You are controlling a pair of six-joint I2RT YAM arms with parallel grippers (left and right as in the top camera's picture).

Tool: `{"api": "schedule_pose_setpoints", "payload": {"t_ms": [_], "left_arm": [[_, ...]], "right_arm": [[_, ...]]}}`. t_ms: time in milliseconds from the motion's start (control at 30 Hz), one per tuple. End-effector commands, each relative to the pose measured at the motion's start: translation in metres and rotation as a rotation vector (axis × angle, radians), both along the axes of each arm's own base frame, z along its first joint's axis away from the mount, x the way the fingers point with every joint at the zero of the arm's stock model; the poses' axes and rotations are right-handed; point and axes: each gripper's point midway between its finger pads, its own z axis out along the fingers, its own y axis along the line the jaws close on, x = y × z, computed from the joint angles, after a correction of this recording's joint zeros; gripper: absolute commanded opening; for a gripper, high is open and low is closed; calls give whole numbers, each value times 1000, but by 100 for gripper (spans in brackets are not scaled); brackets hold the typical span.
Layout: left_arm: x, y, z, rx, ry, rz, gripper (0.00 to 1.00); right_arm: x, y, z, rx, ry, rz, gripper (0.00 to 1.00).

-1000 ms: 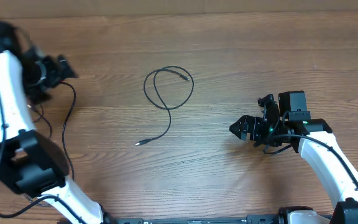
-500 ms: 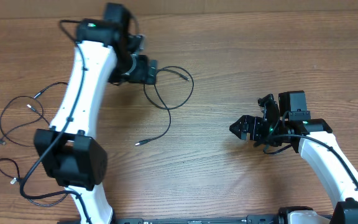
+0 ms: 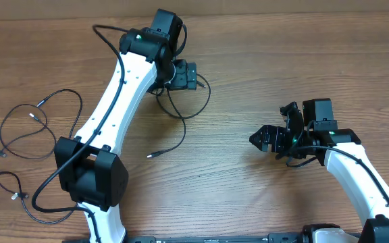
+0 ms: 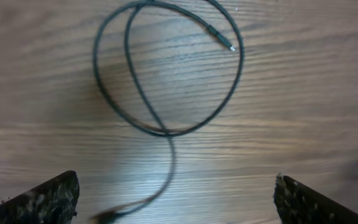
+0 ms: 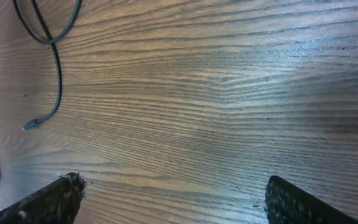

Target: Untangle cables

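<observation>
Looping cable [image 4: 166,132]: thin, black, silver-tipped, mid-table under the left end effector [image 4: 176,180]
Other cables [image 3: 38,104]: tangled near the table's left edge
Right end effector [image 5: 173,180]: spread wide, empty, same as left
Table [image 3: 282,54]: brown woodgrain

Soft, even light falls from above. The bench [image 5: 303,53] shines white in one spot. The cable [image 4: 166,132] looks blurry near the bottom.

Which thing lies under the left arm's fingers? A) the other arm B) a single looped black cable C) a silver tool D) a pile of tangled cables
B: the left wrist view shows one looped cable lying on the wooden table, just ahead of the spread fingers.
</observation>
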Motion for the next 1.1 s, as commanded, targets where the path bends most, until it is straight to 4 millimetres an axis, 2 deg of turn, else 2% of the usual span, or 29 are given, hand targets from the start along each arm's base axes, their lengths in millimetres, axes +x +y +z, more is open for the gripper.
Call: {"api": "schedule_pose_setpoints", "payload": {"t_ms": [0,133,233,333,633,1067], "left_arm": [[-7,-11,-7,-103,69,142,100],[-8,-6,-22,-89,88,226,100],[-10,7,-38,-36,97,334,100],[-8,12,-52,-24,87,394,100],[-5,15,-95,-21,52,400,99],[-20,28,-134,25,59,411,98]], "right_arm": [[2,-1,0,-5,-13,4,92],[2,-1,0,-5,-13,4,92],[2,-1,0,-5,-13,4,92],[2,-1,0,-5,-13,4,92],[2,-1,0,-5,-13,4,92],[2,-1,0,-5,-14,4,92]]}}
